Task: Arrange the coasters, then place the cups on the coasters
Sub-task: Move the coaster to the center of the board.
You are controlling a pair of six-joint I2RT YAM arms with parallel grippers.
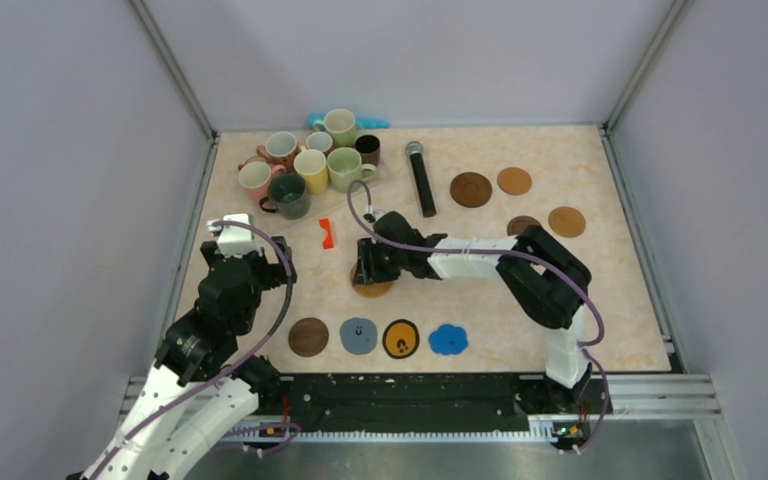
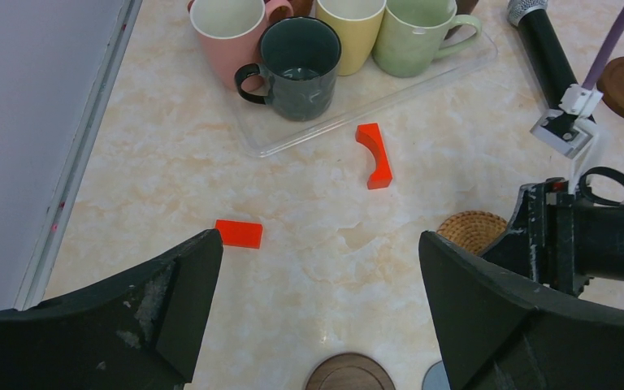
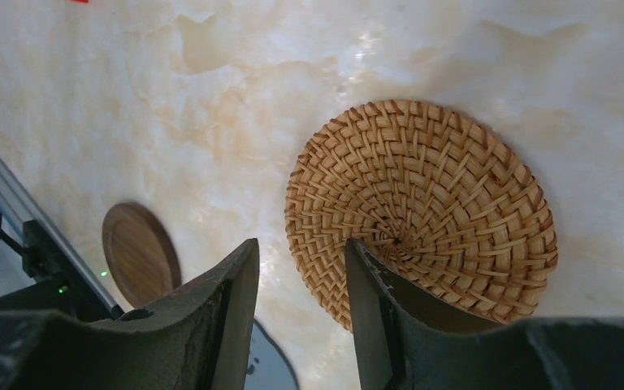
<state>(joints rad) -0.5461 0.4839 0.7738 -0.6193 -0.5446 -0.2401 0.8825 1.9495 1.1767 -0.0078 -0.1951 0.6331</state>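
1. Two arms worked the desk (image 1: pixel 520 290). The left pincer (image 2: pixel 317 244) hung spread wide and gripped nothing, over bare desk near the left edge, with a small red-orange block (image 2: pixel 240 233) just ahead of its left finger.
2. The cups (image 1: pixel 305 165) stood bunched at the far left on a clear tray (image 2: pixel 455 69), none on a coaster. They lay straight ahead of the left pincer, so that arm was the nearer one to them.
3. Four coasters formed a row along the near edge: dark wood (image 1: pixel 308 337), grey-blue (image 1: pixel 358 335), black-and-yellow (image 1: pixel 400 338) and blue scalloped (image 1: pixel 448 340).
4. The woven coaster (image 3: pixel 422 211) lay flat mid-desk, beyond the row, roughly over the gap between the grey-blue and black-and-yellow ones.
5. The right pincer (image 3: pixel 298 244) reached across to it, half-spread. One finger stood off the coaster's left rim, the other over the weave, and the rim lay in the gap. I could not tell whether either finger touched it.
6. Being round, the coaster had no long axis. The coming grip likely turned only on the rim staying between the fingers.
7. A black microphone (image 1: pixel 421 177) lay past it. Further brown coasters (image 1: pixel 471 189) sat far right, nearer the right arm and well apart from the row.
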